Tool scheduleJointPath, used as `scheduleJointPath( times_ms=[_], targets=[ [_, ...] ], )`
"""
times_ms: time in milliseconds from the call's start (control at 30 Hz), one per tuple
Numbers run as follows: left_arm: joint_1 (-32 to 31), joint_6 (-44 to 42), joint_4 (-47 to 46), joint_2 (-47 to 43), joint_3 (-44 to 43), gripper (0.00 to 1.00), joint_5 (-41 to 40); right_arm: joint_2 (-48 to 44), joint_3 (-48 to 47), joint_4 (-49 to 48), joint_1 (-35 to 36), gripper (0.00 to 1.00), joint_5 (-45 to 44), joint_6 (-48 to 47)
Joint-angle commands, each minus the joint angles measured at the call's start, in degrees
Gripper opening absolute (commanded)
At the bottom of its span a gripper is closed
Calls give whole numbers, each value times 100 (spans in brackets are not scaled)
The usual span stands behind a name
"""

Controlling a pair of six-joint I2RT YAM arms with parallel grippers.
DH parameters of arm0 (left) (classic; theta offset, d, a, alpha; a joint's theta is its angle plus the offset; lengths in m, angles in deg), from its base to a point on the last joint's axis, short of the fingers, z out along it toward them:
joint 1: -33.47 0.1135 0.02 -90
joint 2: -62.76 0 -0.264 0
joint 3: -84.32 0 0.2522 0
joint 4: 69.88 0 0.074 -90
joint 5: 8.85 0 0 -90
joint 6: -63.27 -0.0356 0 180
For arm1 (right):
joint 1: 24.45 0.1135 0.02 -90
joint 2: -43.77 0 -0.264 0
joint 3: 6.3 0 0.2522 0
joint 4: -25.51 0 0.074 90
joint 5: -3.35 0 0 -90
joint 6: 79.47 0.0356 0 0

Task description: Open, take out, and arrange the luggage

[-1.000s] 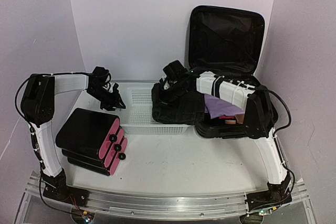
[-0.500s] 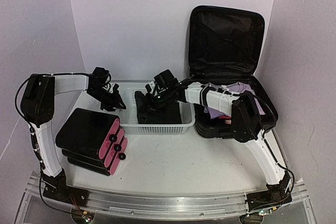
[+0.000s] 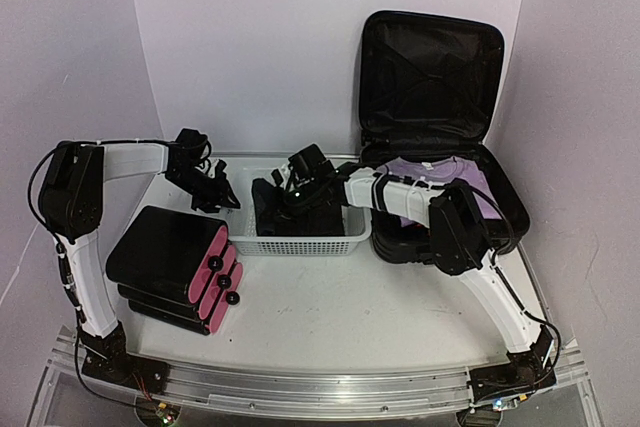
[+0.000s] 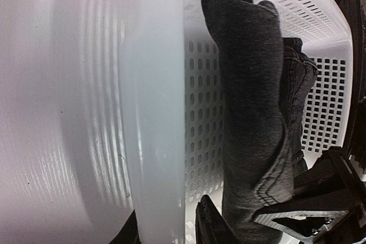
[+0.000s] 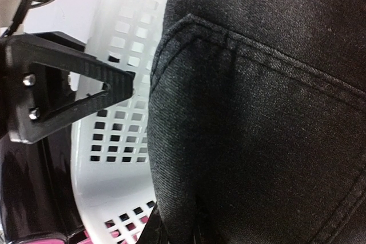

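White tabletop [image 3: 330,317]: my right gripper [image 3: 288,195] clenches black jeans [image 3: 312,217] inside the basket [image 3: 300,245], centre frame; open luggage [image 3: 430,77] lies right, nearest that arm; left gripper [image 3: 225,199] pinches the basket's left rim.

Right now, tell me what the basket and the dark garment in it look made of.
The basket: white plastic, slightly glossy, moulded with a grid of holes. The dark garment: probably black denim, matte, judging by its twill texture and double-stitched seams.
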Motion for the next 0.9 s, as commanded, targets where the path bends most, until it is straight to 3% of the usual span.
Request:
scheduleJointPath(
  times_ms=[0,133,300,500,667,800,867],
  targets=[
    [-78,4,-184,-441,-4,26,148,277,-308,-439,31,20,101,196],
    [-82,-61,-179,-500,-22,28,18,660,-733,-557,23,53,497,580],
    [-76,-123,-181,-637,3,30,-111,251,-708,-383,-36,72,546,618],
    [-76,-211,-181,-727,22,32,-177,-585,-335,166,-156,77,614,284],
    [-84,-318,-184,-793,26,39,-43,-1098,-83,696,-196,77,719,-12],
    [-88,-579,-122,-1070,39,46,-135,-1982,374,1757,-235,77,17,-1071],
    [-85,-764,-11,-1231,12,52,-279,-2552,821,2306,-246,80,-744,-1839]
  ],
)
